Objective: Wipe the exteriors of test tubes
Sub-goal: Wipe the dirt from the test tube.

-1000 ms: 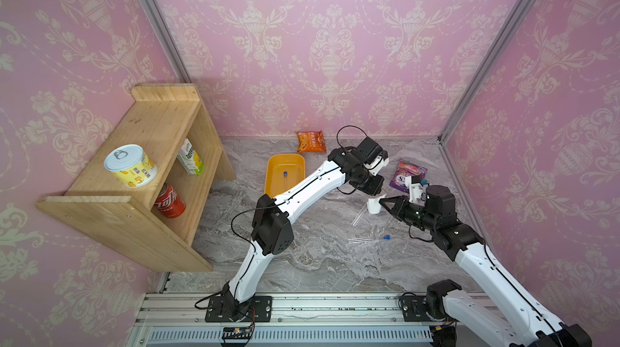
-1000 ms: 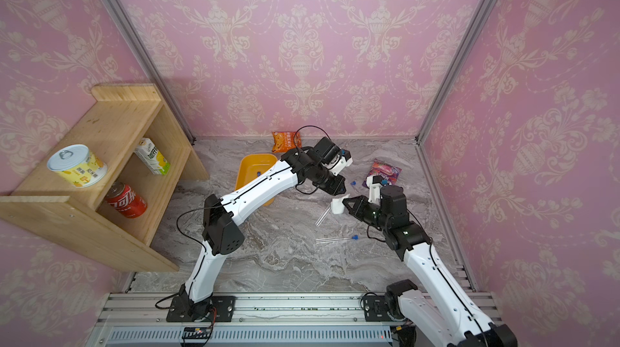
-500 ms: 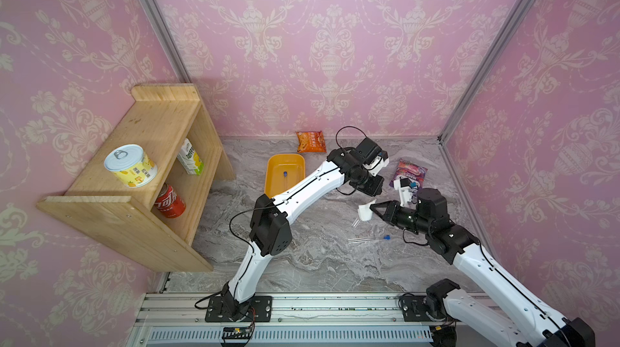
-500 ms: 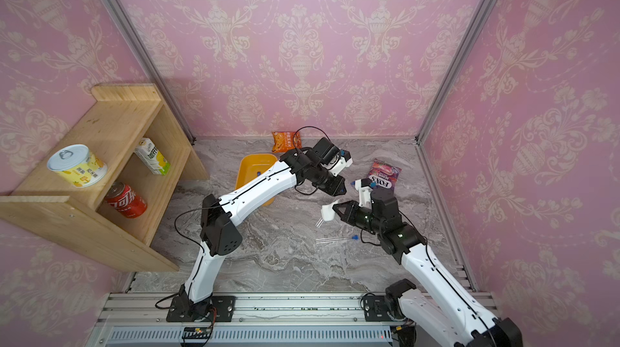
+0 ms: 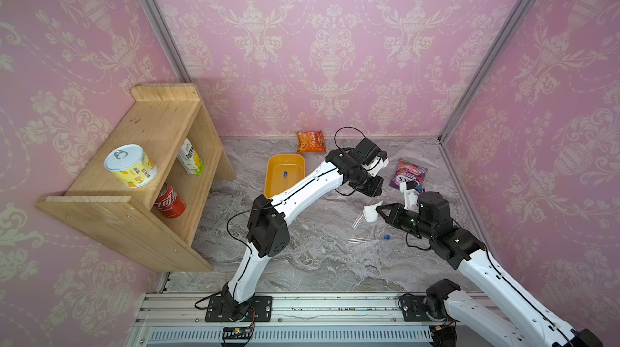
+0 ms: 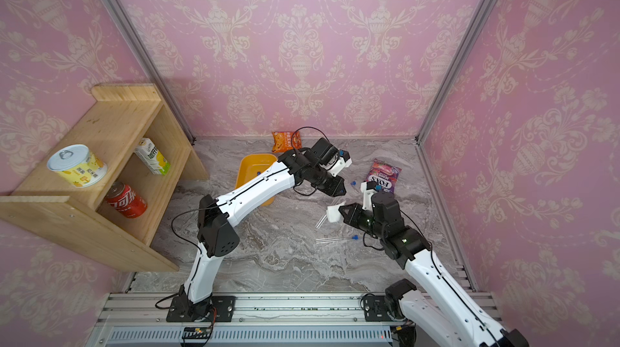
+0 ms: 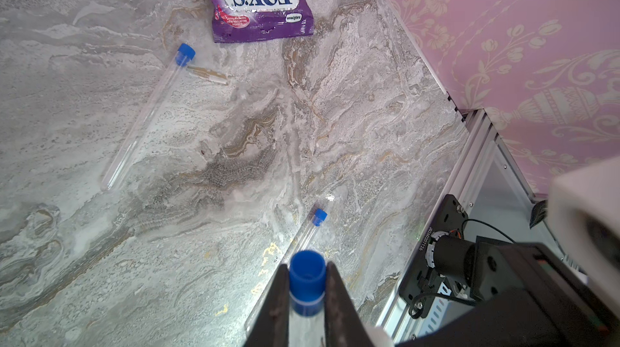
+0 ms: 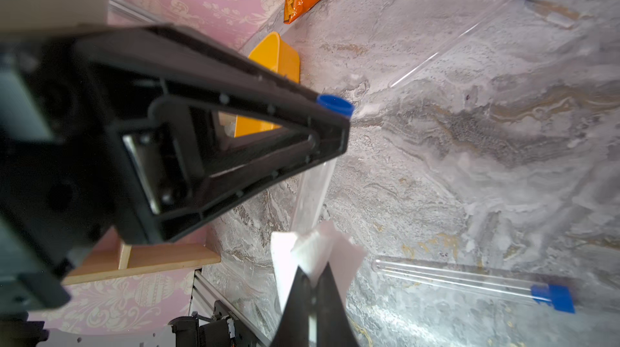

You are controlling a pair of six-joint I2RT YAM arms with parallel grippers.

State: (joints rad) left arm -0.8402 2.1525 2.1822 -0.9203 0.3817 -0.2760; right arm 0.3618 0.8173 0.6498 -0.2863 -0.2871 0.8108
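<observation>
With your left gripper (image 7: pixel 306 273) clamped on the test tube (image 8: pixel 311 194) at its capped end, near the purple candy bag (image 7: pixel 258 3), and your right gripper (image 8: pixel 310 273) pinching the wipe (image 8: pixel 315 248), slide it slowly along the glass.

Clear, glossy test tubes (image 7: pixel 145 120) carry smooth blue plastic caps (image 7: pixel 185 53). The tabletop (image 7: pixel 100 244) looks like veined grey stone; the wipe (image 8: pixel 315 251), creased white paper.
</observation>
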